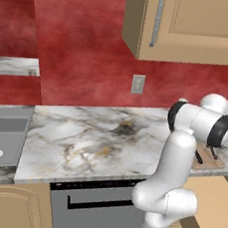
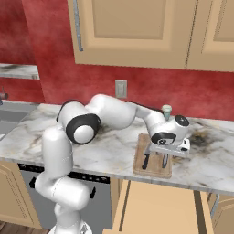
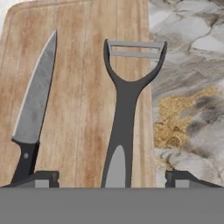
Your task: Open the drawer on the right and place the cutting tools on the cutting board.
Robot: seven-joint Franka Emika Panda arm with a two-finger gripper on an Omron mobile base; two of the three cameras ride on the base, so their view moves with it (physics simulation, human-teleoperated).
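Above the cutting board [image 2: 155, 161], gripper [image 3: 112, 177] (wide apart).

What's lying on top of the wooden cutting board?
On the cutting board lie a knife and, beside it, a dark peeler. The lower ends of both handles run out of the hand view's bottom.

Even, bright, sharp rendered light
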